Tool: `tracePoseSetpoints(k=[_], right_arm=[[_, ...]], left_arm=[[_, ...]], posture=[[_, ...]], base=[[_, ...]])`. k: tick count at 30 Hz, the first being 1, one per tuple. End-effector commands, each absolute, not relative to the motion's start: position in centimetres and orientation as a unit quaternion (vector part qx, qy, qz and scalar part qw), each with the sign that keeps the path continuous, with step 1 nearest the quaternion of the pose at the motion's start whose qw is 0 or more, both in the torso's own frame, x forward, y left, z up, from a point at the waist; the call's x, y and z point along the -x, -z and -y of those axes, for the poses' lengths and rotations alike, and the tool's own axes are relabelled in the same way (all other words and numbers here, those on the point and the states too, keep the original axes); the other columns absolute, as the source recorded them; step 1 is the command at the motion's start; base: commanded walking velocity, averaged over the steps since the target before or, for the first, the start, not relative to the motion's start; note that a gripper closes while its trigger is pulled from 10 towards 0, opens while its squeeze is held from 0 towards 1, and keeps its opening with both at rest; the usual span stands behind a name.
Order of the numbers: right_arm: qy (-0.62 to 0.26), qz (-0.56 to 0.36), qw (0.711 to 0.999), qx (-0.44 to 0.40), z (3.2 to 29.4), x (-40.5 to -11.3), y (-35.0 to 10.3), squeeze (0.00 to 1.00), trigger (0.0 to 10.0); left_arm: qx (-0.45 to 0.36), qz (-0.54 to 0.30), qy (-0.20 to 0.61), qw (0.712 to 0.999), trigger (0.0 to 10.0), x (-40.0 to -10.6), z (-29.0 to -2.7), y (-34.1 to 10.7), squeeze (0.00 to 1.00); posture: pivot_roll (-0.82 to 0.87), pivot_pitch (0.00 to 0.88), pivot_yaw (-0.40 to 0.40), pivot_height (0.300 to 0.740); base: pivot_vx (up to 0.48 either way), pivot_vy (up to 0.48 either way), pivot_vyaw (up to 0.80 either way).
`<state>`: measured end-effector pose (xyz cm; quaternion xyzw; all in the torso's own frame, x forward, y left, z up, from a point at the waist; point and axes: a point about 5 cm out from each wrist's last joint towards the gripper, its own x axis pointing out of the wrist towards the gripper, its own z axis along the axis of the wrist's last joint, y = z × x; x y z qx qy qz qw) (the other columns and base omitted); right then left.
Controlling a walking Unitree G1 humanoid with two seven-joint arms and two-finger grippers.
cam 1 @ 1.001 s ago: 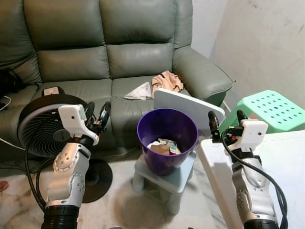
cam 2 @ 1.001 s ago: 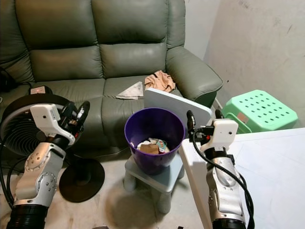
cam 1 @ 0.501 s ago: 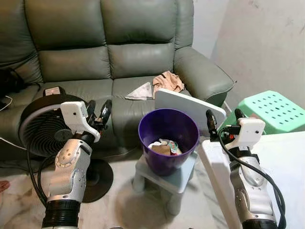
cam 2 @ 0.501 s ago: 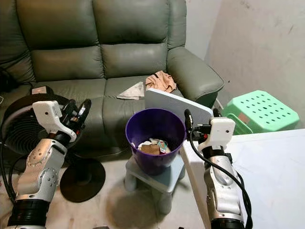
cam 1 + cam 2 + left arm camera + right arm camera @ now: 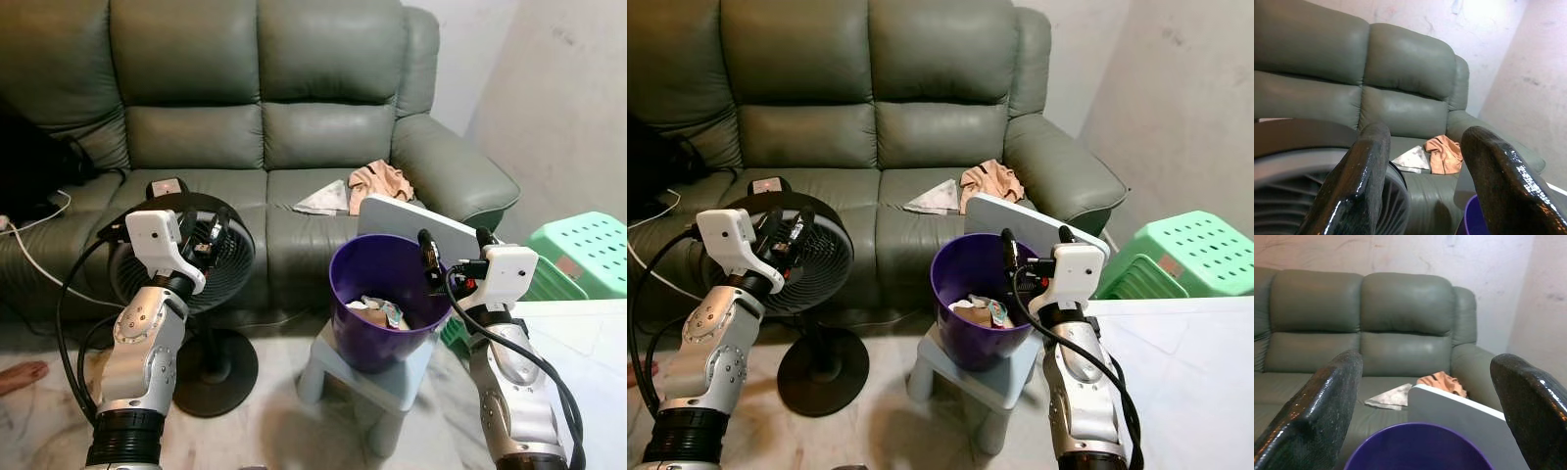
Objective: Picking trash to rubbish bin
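Everything slid right in the picture because the camera turned; both arms stay raised. Left gripper point(image 5: 208, 235) is spread at center left, holding nothing. Right gripper point(image 5: 453, 251), also spread, hangs over the purple bin point(image 5: 382, 304) at center right, trash point(image 5: 377, 310) inside.

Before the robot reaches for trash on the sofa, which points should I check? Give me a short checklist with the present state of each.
1. Left gripper open and holding nothing: ok.
2. Right gripper open and holding nothing: ok.
3. Purple bin upright on the small stool, mouth open: ok.
4. Trash on the sofa in view, a crumpled paper and a peach cloth: ok.
5. Left arm's way free: not ok, the black fan stands right beside it.
6. Room left in the bin: ok, only the bottom is covered.
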<state>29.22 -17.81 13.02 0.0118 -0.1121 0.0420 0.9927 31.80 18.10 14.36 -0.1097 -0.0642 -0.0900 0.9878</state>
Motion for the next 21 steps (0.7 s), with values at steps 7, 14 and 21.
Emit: tracePoseSetpoints(k=[7,14,21], right_arm=[[-0.041,0.113,0.993,-0.009,17.98,-29.08,-13.29,0.0,10.0],[-0.044,0.112,0.993,-0.009,17.93,-29.09,-13.3,0.0,10.0],[-0.044,0.109,0.993,-0.01,17.87,-29.08,-13.2,0.0,10.0]], left_arm=[[0.104,0.071,0.104,0.987,10.0,-32.35,-17.51,-14.89,0.0],[0.103,0.072,0.102,0.987,10.0,-32.36,-17.56,-14.91,0.0],[0.103,0.077,0.096,0.987,10.0,-32.35,-17.71,-14.98,0.0]], posture=[[0.04,0.0,-0.024,0.715],[0.04,0.0,-0.026,0.715],[0.05,0.0,-0.026,0.715]], base=[[0.0,0.363,0.0],[0.0,0.363,0.0],[0.0,0.05,0.0]])
